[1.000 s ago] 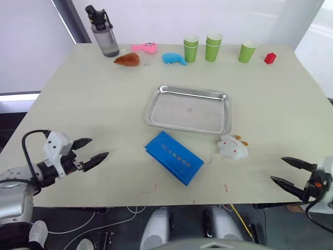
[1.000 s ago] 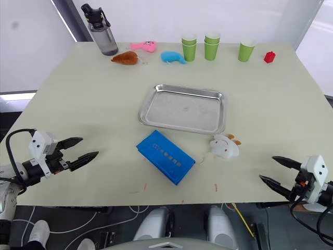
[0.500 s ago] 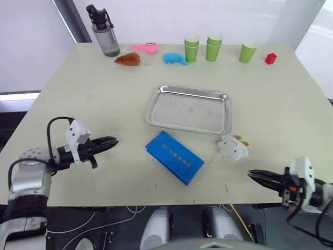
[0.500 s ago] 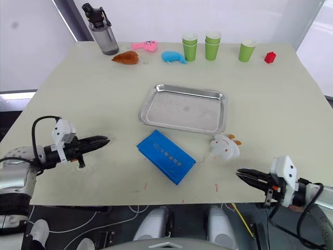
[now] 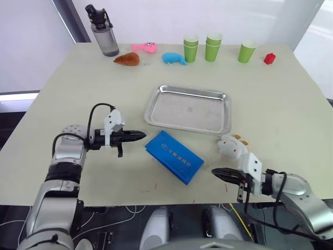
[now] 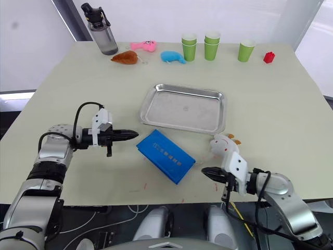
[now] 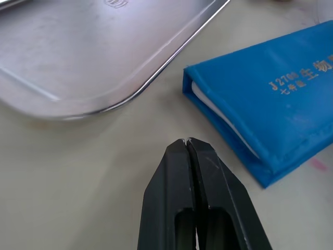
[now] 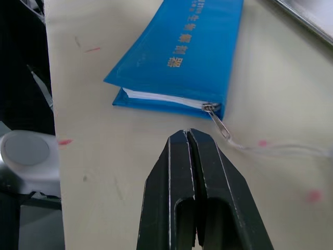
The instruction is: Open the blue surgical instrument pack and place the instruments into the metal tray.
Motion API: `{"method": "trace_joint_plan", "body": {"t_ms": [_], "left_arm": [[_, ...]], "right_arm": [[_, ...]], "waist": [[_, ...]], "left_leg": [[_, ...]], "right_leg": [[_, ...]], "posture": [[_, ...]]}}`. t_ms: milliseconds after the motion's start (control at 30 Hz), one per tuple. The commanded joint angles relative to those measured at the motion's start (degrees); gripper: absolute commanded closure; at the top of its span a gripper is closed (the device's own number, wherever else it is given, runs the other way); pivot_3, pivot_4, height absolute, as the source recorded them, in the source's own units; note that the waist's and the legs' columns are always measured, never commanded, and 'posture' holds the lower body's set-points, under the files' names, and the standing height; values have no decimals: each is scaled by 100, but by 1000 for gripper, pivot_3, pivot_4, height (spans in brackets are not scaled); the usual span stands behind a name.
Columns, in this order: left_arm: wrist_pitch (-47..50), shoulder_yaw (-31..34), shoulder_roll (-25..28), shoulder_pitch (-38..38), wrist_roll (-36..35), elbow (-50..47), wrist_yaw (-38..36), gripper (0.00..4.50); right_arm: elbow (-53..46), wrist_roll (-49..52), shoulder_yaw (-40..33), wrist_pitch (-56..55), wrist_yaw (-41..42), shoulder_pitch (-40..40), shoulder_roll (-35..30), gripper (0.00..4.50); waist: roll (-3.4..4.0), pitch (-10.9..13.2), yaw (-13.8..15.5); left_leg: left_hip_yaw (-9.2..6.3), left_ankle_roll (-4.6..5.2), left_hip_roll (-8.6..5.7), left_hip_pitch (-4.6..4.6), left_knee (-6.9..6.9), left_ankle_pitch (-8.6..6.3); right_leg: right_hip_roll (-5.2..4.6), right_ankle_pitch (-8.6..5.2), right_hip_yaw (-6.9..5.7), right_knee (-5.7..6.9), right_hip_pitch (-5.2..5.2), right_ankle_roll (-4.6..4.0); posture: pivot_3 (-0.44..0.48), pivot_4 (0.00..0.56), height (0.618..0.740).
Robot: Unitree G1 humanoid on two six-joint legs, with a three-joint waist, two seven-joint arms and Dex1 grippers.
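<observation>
Blue surgical instrument pack (image 5: 174, 157) shut, just beside metal tray (image 5: 189, 109) rim.

Shiny metal tray (image 5: 188, 109) (blue fabric pack (image 5: 174, 157))

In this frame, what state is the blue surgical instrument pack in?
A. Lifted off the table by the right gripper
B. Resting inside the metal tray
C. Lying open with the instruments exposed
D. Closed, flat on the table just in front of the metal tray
D: the blue surgical instrument pack lies folded shut on the table, near the empty metal tray, with the left gripper and right gripper on either side, touching nothing.
</observation>
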Motion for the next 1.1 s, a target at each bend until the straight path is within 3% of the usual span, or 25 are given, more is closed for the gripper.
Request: {"method": "trace_joint_plan", "body": {"t_ms": [33,467,1100], "left_arm": [[-264,-105,-120,-271,138,334,-187,4416],[-553,-283,-580,-511,350,775,-347,4416],[366,-261,-581,964,1,-1483,-195,4416]], "right_arm": [[43,-209,287,167,-155,-237,89,4500],[401,-308,494,306,-413,-731,451,4500],[1658,-496,134,-241,-468,-1587,755,4500]], "waist": [[0,0,0],[-1,0,1],[0,0,-13]], "left_leg": [[-1,0,0,0,0,0],[-11,0,-1,-6,6,0],[0,0,-1,16,19,1]], "right_leg": [[0,0,0,0,0,0],[1,0,-7,4,0,0],[0,-1,12,50,0,-1]], "posture": [[0,150,734],[0,150,734],[0,150,734]]}}
